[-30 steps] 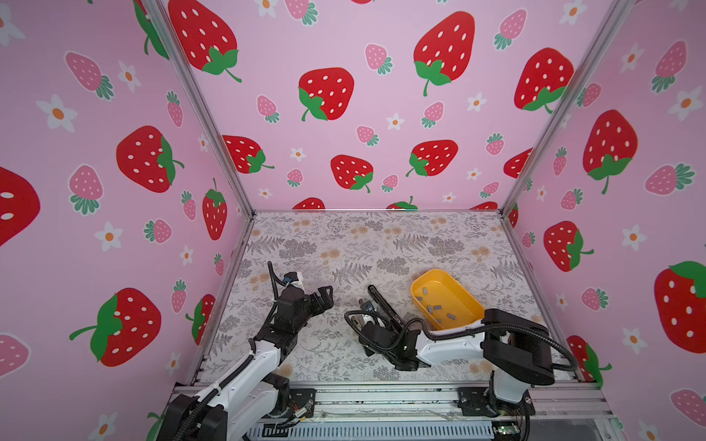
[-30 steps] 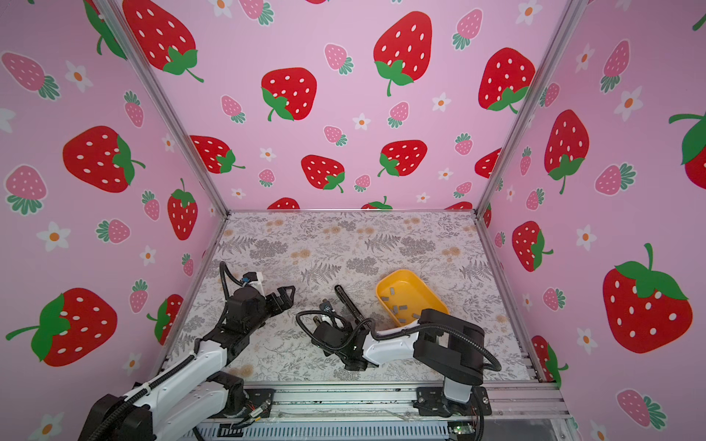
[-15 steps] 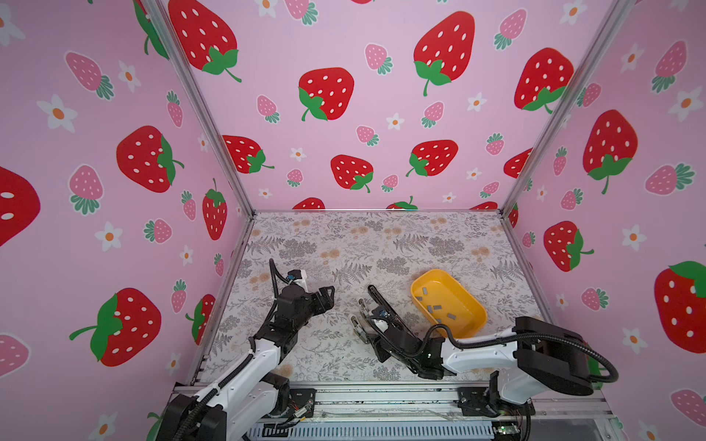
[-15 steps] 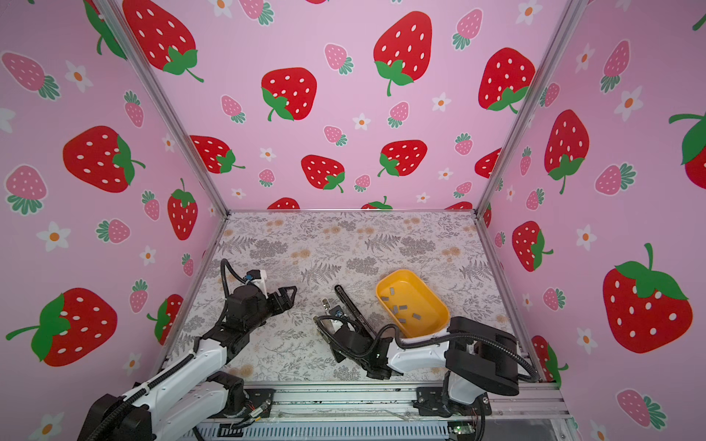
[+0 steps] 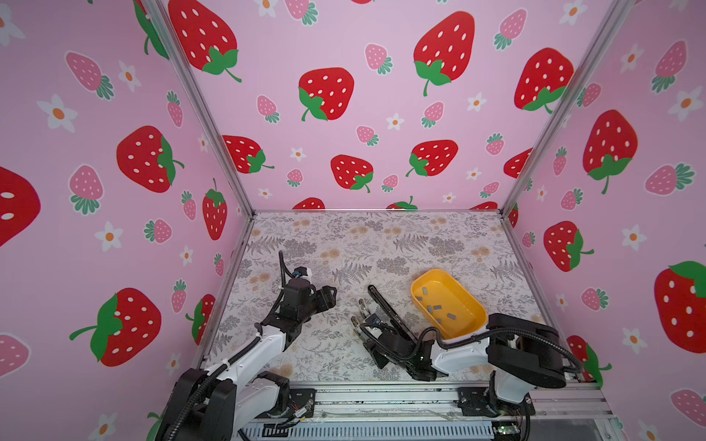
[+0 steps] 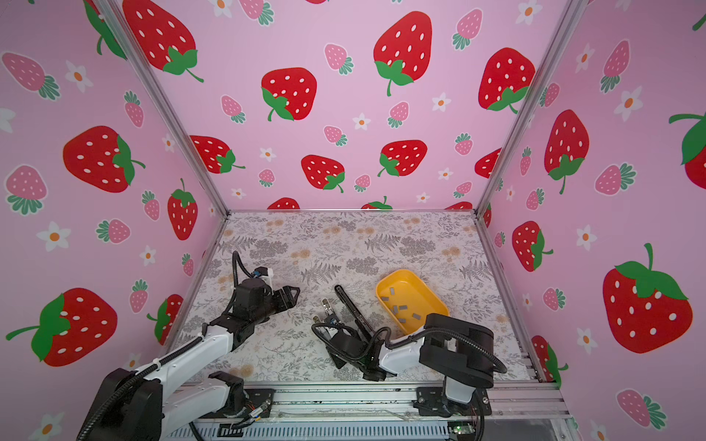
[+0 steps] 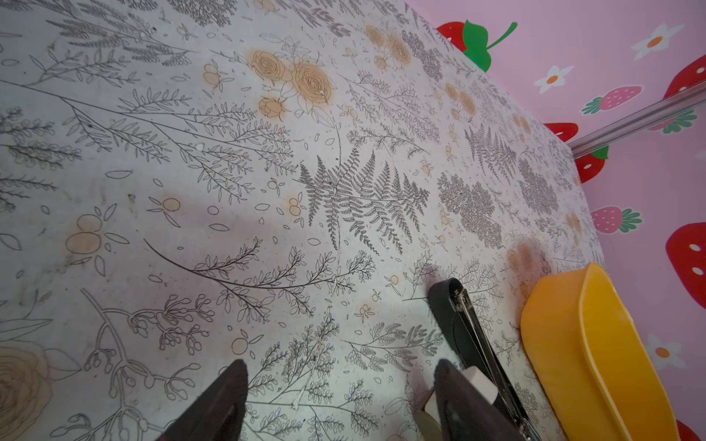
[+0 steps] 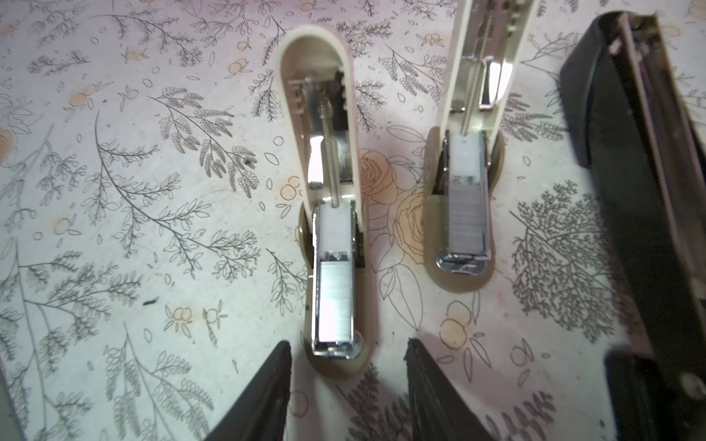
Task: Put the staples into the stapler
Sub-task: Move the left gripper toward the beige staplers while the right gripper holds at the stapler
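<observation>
Floral tabletop: spare staples (image 5: 436, 307) lie in the yellow tray (image 5: 452, 294) at lower right, one strip (image 8: 334, 301) already in the cream stapler (image 8: 332, 214). Both right gripper (image 8: 347, 343) and left gripper (image 7: 339, 362) stand parted, empty; closing its lid seems next.

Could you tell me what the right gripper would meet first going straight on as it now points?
Probably the nearer small cream stapler, lying open with grey staples in its metal channel; its chrome end lies between the fingertips of the open right gripper, though depth is unclear.
</observation>
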